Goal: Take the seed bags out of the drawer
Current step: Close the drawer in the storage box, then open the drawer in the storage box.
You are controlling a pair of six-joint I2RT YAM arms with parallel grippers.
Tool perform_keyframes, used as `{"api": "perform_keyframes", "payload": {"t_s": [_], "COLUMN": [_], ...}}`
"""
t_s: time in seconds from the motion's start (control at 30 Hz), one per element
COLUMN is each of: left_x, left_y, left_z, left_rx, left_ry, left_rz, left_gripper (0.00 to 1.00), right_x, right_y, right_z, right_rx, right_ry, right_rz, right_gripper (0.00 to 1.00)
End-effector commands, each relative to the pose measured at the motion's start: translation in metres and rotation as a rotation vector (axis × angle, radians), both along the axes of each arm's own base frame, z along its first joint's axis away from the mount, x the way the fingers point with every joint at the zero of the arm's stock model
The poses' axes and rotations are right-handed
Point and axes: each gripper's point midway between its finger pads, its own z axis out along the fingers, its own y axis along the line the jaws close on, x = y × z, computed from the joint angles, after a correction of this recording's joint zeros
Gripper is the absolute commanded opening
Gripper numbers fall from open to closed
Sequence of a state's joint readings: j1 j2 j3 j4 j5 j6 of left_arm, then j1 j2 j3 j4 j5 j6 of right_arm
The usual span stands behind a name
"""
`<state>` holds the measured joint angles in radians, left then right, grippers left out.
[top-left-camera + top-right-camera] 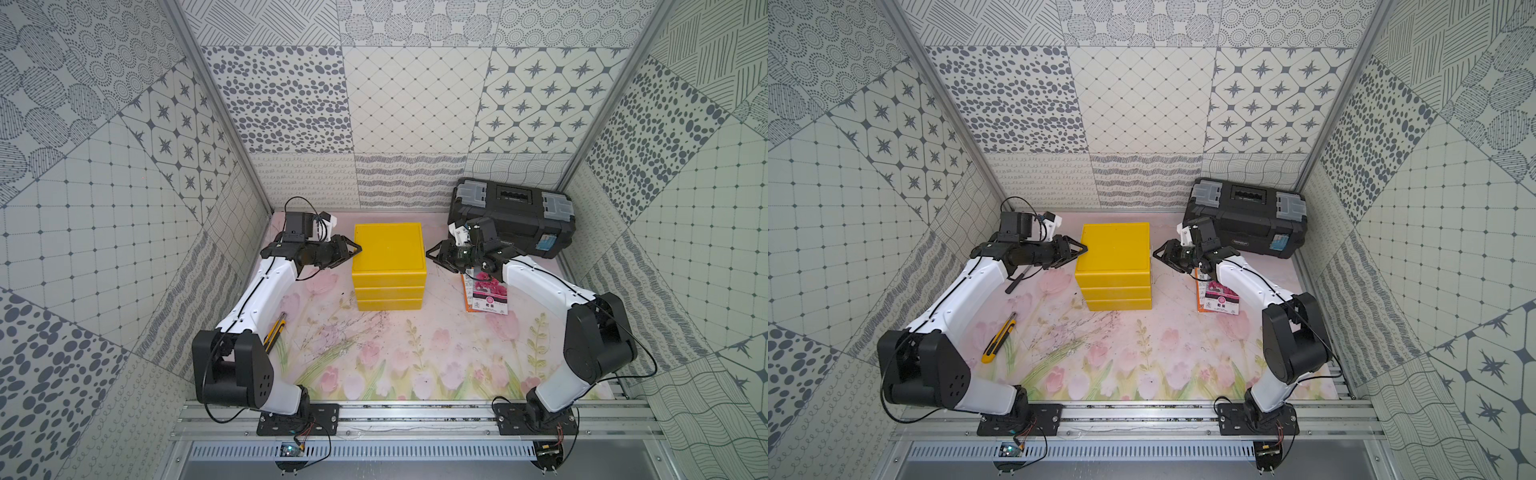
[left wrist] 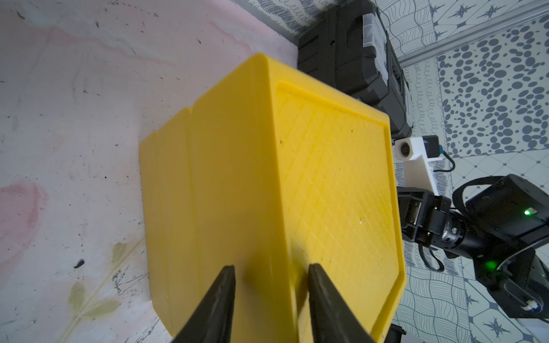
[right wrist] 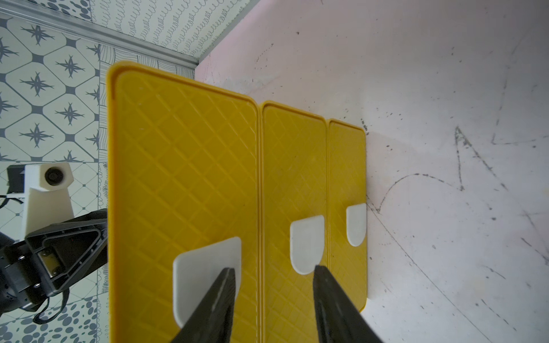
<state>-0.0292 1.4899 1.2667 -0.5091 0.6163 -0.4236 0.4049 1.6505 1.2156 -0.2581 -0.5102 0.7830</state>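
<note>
— Where are the seed bags [image 1: 489,297]?
— Out on the floral mat [image 1: 374,353]. They lie in a small overlapping pile between the yellow three-drawer cube [image 1: 388,249] and the mat's right edge, in front of the black toolbox [image 1: 511,216] in the rear right corner. The right arm [image 1: 536,282] hides the pile's rear end. The top packet is pink with pink flowers, and an orange edge shows beneath it.
— And the drawers?
— All three are pushed in, with their white notches [image 3: 307,240] facing right. What is inside cannot be seen.
— The right gripper [image 3: 274,268]?
— Released, jaws apart and holding nothing. Its tips are just before the cube's front, one over the notch of the top drawer [image 3: 184,166], the other at the notch of the middle drawer [image 3: 294,166]. I cannot tell whether they touch.
— The left gripper [image 2: 271,267]?
— At the cube's opposite side, by its upper edge, jaws likewise apart and empty.
— Anything else?
— A yellow utility knife [image 1: 998,338] near the mat's left edge, beside the left arm [image 1: 963,291].
</note>
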Motion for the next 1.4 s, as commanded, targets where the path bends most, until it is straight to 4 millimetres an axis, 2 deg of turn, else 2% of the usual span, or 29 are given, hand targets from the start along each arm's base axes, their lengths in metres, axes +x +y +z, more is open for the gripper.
{"api": "perform_keyframes", "payload": {"t_s": [0.0,0.17,0.37,0.5,0.67,1.07,1.37], "left_x": [-0.022,-0.022,-0.022,-0.022,-0.022,-0.023,-0.023], "left_y": [0.018,0.019,0.019,0.019,0.019,0.019,0.018], "left_z": [-0.038,-0.039,-0.039,-0.039,-0.039,-0.038,-0.039], "left_rx": [0.100,0.104,0.105,0.105,0.106,0.105,0.103], "left_ry": [0.169,0.170,0.170,0.171,0.170,0.170,0.174], "left_rz": [0.060,0.062,0.063,0.062,0.063,0.062,0.060], "left_gripper": [0.43,0.43,0.42,0.43,0.43,0.43,0.43], "right_x": [0.001,0.001,0.003,-0.001,-0.008,-0.004,-0.001], "right_y": [0.020,0.008,-0.025,-0.039,-0.027,0.017,0.023], "right_z": [0.017,0.020,0.025,0.011,-0.004,-0.021,-0.030], "right_rx": [0.044,0.015,-0.020,-0.098,-0.099,-0.062,-0.073], "right_ry": [-0.061,-0.078,-0.103,-0.091,-0.070,-0.045,-0.033], "right_rz": [0.046,0.026,-0.046,-0.069,-0.022,0.054,0.054], "right_gripper": [0.49,0.49,0.50,0.48,0.41,0.37,0.37]}}
